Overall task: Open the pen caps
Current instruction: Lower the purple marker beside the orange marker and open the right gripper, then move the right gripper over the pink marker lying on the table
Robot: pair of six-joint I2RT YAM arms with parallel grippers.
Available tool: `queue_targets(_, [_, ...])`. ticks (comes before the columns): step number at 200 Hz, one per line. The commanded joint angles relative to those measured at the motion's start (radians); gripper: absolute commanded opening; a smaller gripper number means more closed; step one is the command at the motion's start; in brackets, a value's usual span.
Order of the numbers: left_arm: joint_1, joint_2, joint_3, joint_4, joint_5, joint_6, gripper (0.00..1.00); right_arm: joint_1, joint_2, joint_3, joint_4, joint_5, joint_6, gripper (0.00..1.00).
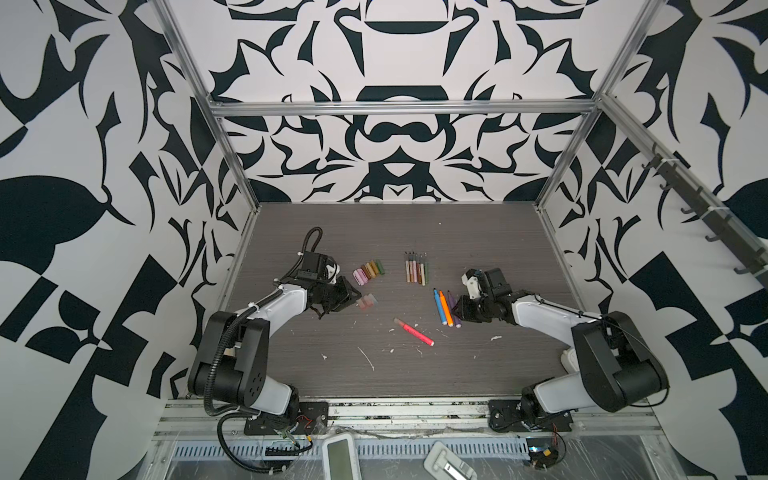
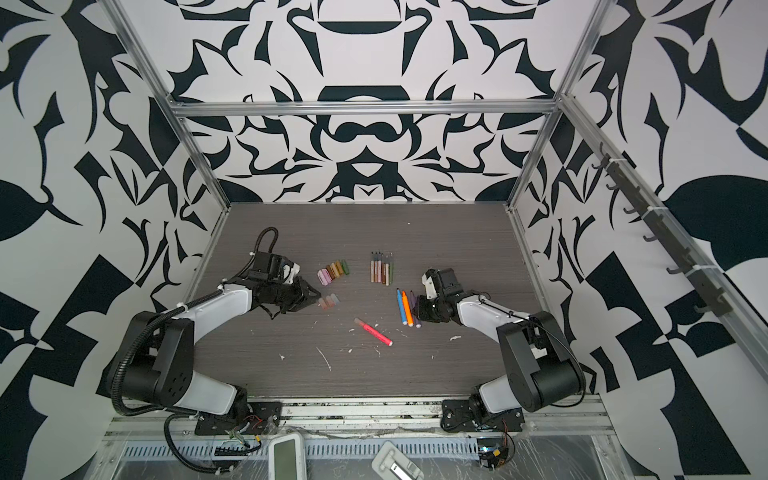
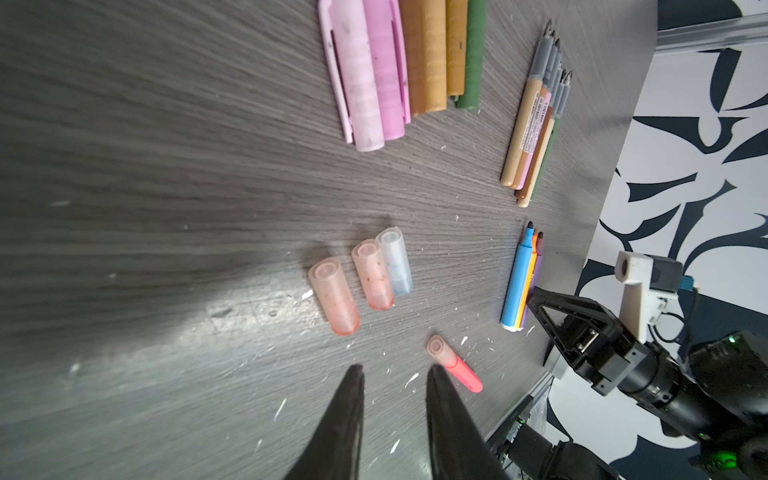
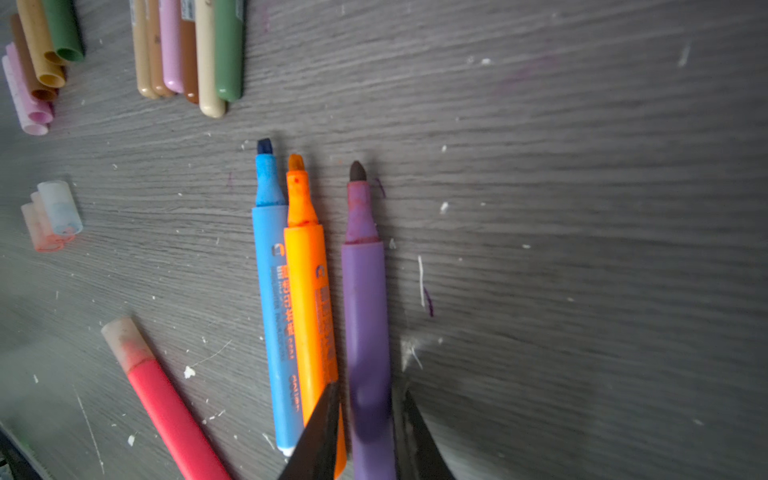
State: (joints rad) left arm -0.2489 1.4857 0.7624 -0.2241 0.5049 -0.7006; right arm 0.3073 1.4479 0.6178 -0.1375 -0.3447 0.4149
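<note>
Lying capped, the pink pen [image 1: 414, 332].

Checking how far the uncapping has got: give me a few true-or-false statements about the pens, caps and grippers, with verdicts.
1. The red pen is capped. True.
2. The blue pen is capped. False: its tip is bare.
3. Three translucent caps lie loose, off any pen. True.
4. The left gripper holds a cap. False: it stands open and empty.
5. The purple pen lies between the fingers of the right gripper. True.
</note>
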Motion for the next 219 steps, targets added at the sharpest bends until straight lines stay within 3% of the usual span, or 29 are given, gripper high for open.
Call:
queue_targets(1, [-0.003,-0.022,-0.012,0.014,0.012,0.001,0.29,-0.003,-0.021,0.016,0.018,-0.032,-0.016,0.25])
queue_targets(92, [-0.003,-0.034,-0.016,0.011,0.015,-0.003,0.29,-0.004,0.014,0.018,0.051,-0.061,-0.016,0.26])
queue_targets(179, [-0.002,-0.029,-0.008,0.006,0.021,-0.004,0.29,-0.007,-0.072,-0.027,0.071,-0.006,-0.005,0.39])
queue_targets(219, [-0.003,-0.043,-0.032,0.017,0.03,-0.01,0.29,-0.013,-0.196,-0.094,0.102,0.029,0.001,0.55])
